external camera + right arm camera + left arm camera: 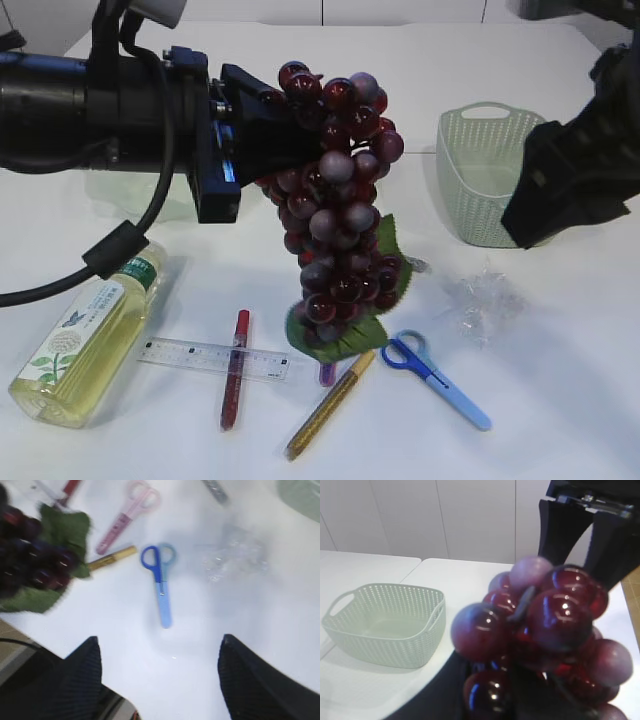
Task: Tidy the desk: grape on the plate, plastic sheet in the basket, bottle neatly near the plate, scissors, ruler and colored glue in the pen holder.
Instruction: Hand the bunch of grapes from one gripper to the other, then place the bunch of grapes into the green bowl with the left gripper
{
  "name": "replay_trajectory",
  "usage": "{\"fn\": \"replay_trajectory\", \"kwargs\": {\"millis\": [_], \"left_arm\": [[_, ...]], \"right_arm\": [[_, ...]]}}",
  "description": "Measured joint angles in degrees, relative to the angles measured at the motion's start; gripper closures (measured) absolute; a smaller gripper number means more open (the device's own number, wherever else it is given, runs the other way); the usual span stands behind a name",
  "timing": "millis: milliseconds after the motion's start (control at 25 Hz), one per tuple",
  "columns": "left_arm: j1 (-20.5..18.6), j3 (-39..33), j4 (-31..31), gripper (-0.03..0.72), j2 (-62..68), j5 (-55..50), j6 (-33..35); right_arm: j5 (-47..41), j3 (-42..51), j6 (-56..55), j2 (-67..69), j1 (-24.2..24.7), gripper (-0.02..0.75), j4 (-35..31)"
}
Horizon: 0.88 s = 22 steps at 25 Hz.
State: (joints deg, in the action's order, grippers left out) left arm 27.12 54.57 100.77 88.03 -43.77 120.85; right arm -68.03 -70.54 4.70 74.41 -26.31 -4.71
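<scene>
My left gripper [265, 135] is shut on the top of a dark red grape bunch [335, 220] with green leaves. It holds the bunch hanging above the table, and the grapes fill the lower right of the left wrist view [545, 615]. My right gripper [565, 195] is open and empty [160, 675], hovering near the pale green basket [490, 170]. The crumpled clear plastic sheet [485, 295], blue scissors [435, 378], clear ruler [210, 358], red glue pen [235, 368], gold glue pen [330, 405] and the bottle [90, 340], lying down, are on the table. Part of the plate shows, but no pen holder.
Pink scissors [127, 515] lie beyond the blue scissors [161, 580], mostly hidden under the grapes in the exterior view. The basket [390, 625] is empty. The left arm's cable loops down over the bottle's cap end.
</scene>
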Motion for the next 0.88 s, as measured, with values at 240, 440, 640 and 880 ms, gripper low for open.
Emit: {"fn": "replay_trajectory", "kwargs": {"millis": [240, 440, 640, 880], "left_arm": [[0.00, 0.00, 0.00, 0.594, -1.53, 4.19, -2.49], [0.00, 0.00, 0.11, 0.596, -2.54, 10.13, -4.90], [0.00, 2.12, 0.66, 0.596, -2.88, 19.03, -10.58], [-0.51, 7.16, 1.62, 0.596, -2.88, 29.80, -12.31]], "right_arm": [[-2.46, 0.00, -6.26, 0.00, 0.00, 0.177, 14.02], [-2.80, 0.00, -10.73, 0.00, 0.46, 0.190, 18.78], [-1.77, 0.49, -12.06, 0.00, 4.25, 0.193, 18.91], [1.14, 5.02, -9.55, -0.10, 11.06, 0.202, 14.78]]}}
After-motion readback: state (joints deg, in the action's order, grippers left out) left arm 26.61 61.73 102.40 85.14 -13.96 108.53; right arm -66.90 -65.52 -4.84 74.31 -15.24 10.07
